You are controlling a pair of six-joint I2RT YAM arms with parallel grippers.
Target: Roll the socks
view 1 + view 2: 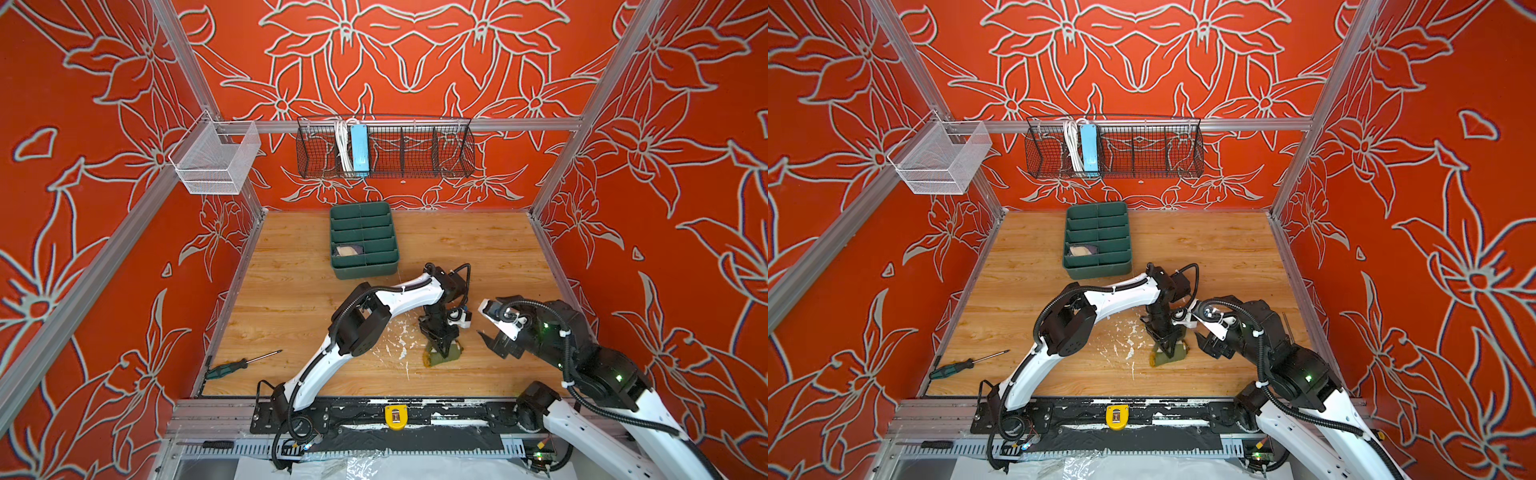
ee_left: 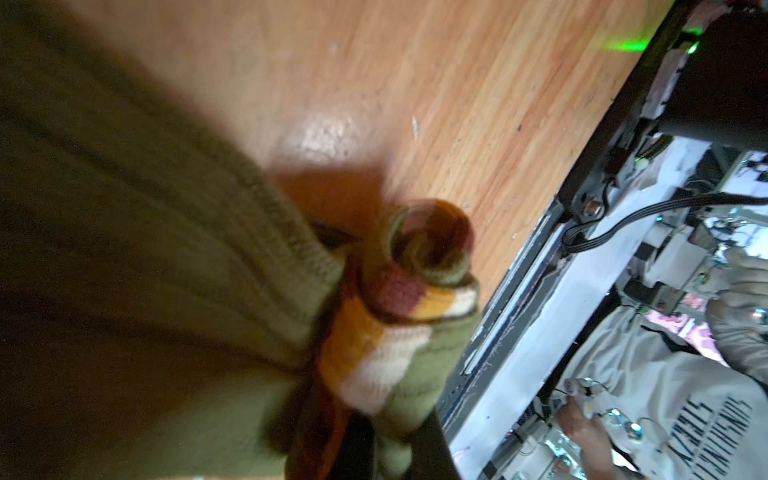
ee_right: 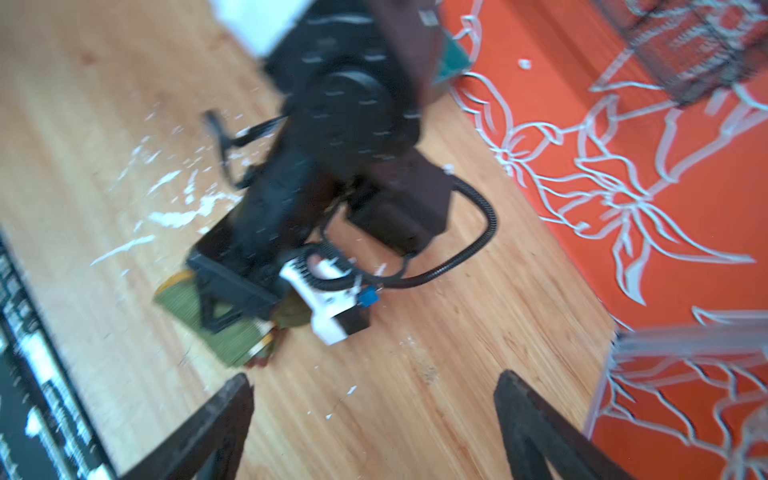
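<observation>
An olive green sock (image 1: 452, 354) (image 1: 1177, 354), rolled into a bundle with mustard, tan and brown bands, rests on the wooden table near the front middle. My left gripper (image 1: 443, 348) (image 1: 1168, 348) comes down on it from above and is shut on it. In the left wrist view the roll's spiral end (image 2: 419, 266) shows, with the gripper (image 2: 395, 457) pinching olive fabric. My right gripper (image 1: 492, 337) (image 1: 1204, 341) (image 3: 374, 378) hovers open just right of the sock (image 3: 232, 340), holding nothing. A cream and purple bundle (image 1: 349, 250) (image 1: 1082, 250), seemingly the purple sock, lies in a tray compartment.
The green divided tray (image 1: 365, 271) stands at the back middle of the table. A green-handled screwdriver (image 1: 243, 364) lies at the front left. White flecks (image 1: 400, 344) mark the wood left of the sock. A black wire basket (image 1: 415, 151) and a white mesh basket (image 1: 216, 160) hang on the walls.
</observation>
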